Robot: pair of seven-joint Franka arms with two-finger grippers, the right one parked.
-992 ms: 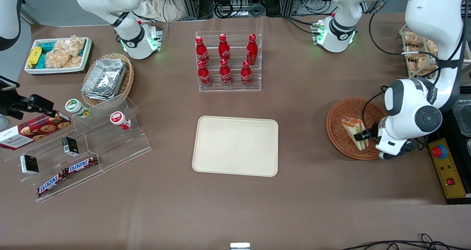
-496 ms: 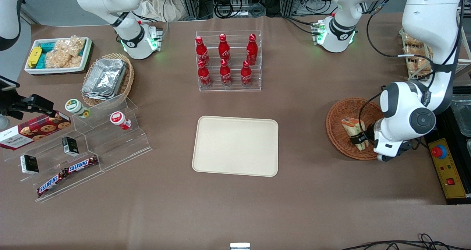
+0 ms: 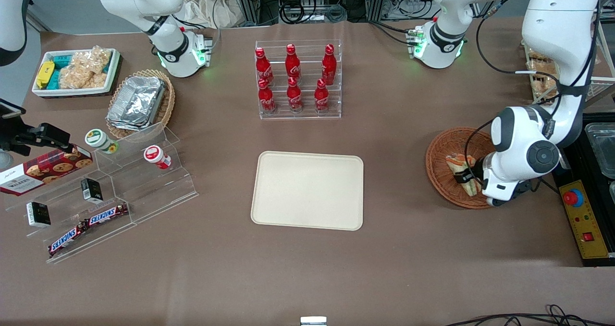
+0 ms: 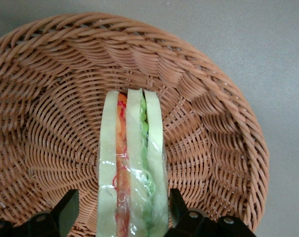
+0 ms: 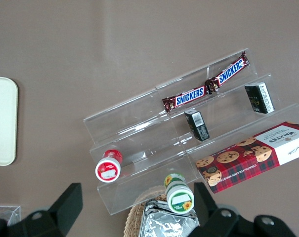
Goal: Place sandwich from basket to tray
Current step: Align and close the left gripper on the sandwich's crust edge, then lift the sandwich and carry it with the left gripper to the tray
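From my front camera I see the brown worktop (image 3: 394, 249) crowded along the upper and left parts of the frame: a clear rack of red cola bottles (image 3: 294, 78) at upper centre, a tan wicker basket with foil containers (image 3: 139, 102) and a white bin of snack bags (image 3: 77, 71) at upper left, and a stepped clear display stand (image 3: 120, 187) at mid left carrying two small jars (image 3: 156, 156), a cookie box (image 3: 43, 170) and Snickers bars (image 3: 86, 225). The cream tray (image 3: 308, 190) lies bare in the middle of the frame, with open worktop between it and the reddish-brown basket (image 3: 444, 172) at mid right. The working arm's bulky white wrist (image 3: 521, 155) hangs over the basket's edge on the working arm's end and hides part of its rim. The sandwich (image 3: 462, 172) is in the basket, standing on edge with its layers showing. In the wrist camera the hand (image 4: 123, 210) is down inside the basket (image 4: 208, 128), its two black fingers (image 4: 67, 210) spread on either side of the sandwich (image 4: 132, 163), one by each bread face; a sliver of gap shows at each side, so I do not see it pinching the wrapper.
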